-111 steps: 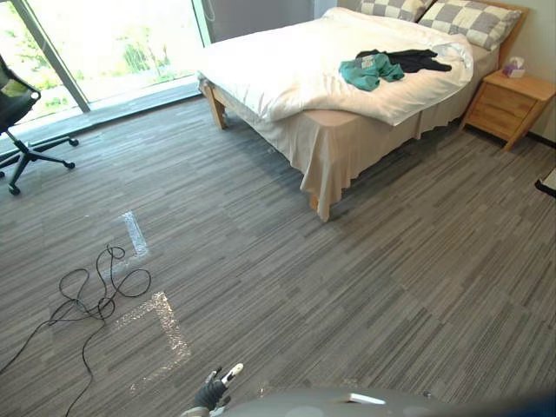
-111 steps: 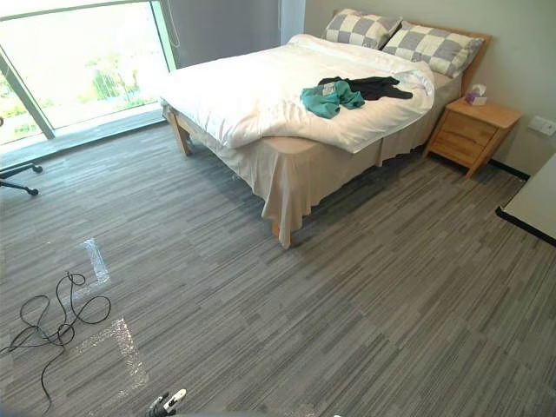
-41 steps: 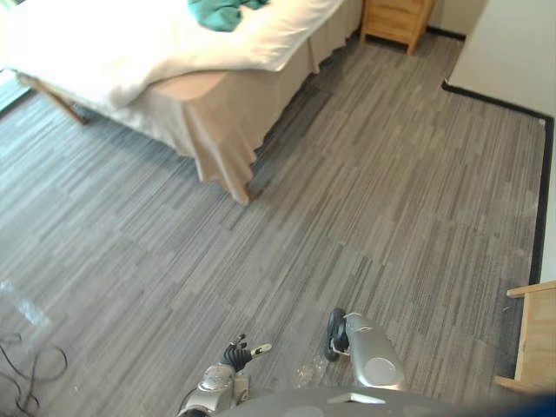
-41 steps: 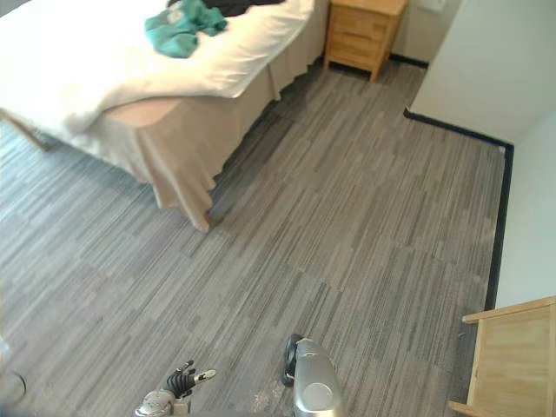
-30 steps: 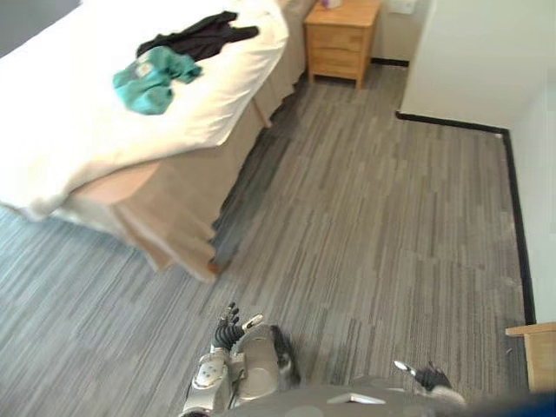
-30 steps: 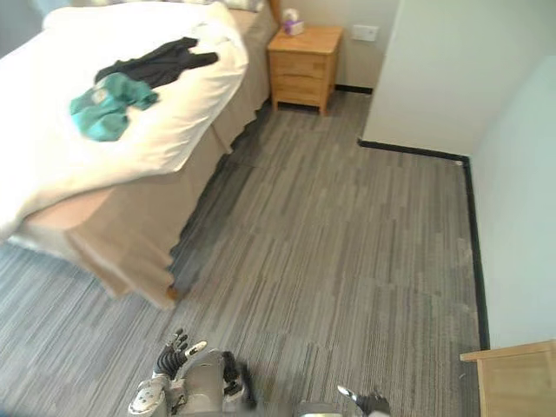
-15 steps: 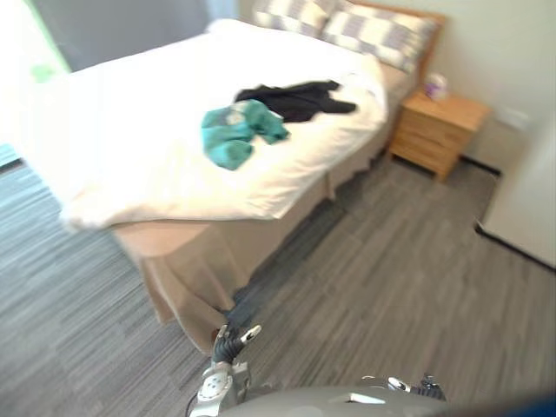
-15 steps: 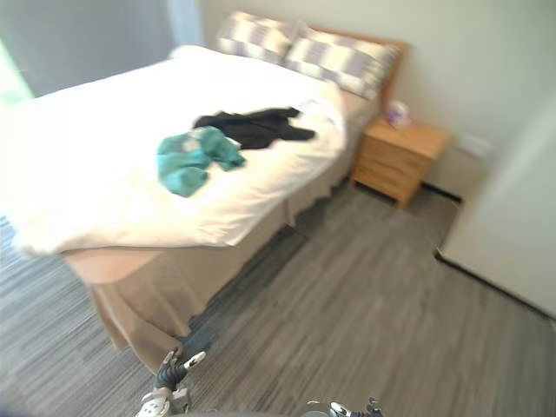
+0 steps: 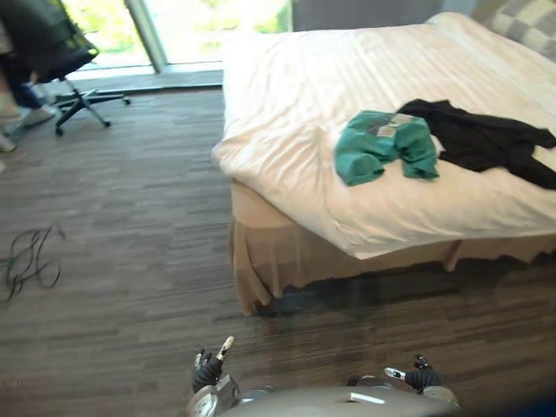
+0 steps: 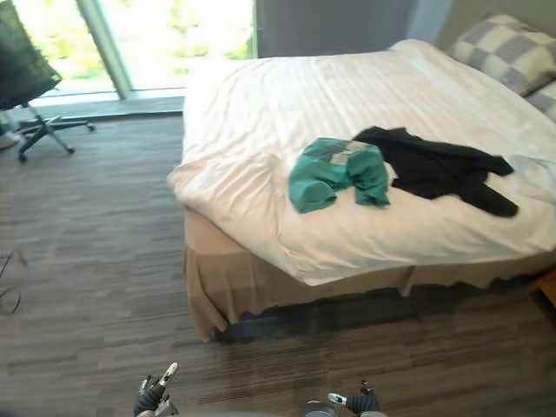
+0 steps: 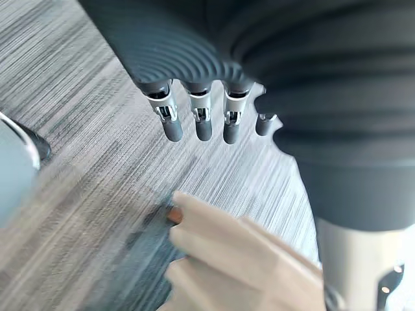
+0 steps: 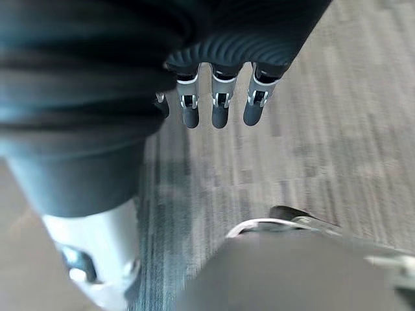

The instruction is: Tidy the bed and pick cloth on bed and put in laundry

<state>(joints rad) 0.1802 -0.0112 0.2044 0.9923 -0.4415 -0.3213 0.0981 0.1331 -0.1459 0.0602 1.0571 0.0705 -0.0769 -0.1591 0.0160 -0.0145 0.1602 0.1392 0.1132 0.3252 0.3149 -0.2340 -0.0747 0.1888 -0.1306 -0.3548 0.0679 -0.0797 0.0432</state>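
A bed [image 9: 287,252] with a white duvet and a beige skirt stands just ahead of me. On the duvet near its front edge lies a crumpled teal cloth [image 9: 382,148], and a black garment [image 9: 482,139] is spread out touching its right side. My left hand [image 9: 208,369] hangs low above the carpet in front of the bed's corner, fingers [image 11: 198,123] straight and holding nothing. My right hand [image 9: 419,376] hangs low at the lower right, its fingers [image 12: 217,110] also straight and empty. Both hands are well short of the clothes.
A black office chair [image 9: 52,48] stands at the far left by the bright window [image 10: 156,35]. Checked pillows [image 10: 512,56] lie at the bed's head on the right. Grey striped carpet [image 9: 122,261] stretches left of the bed and along its near side.
The camera has swung round, so the bed's long side now faces me and the window and chair show at the left. The clothes lie as before. Both hands stay low.
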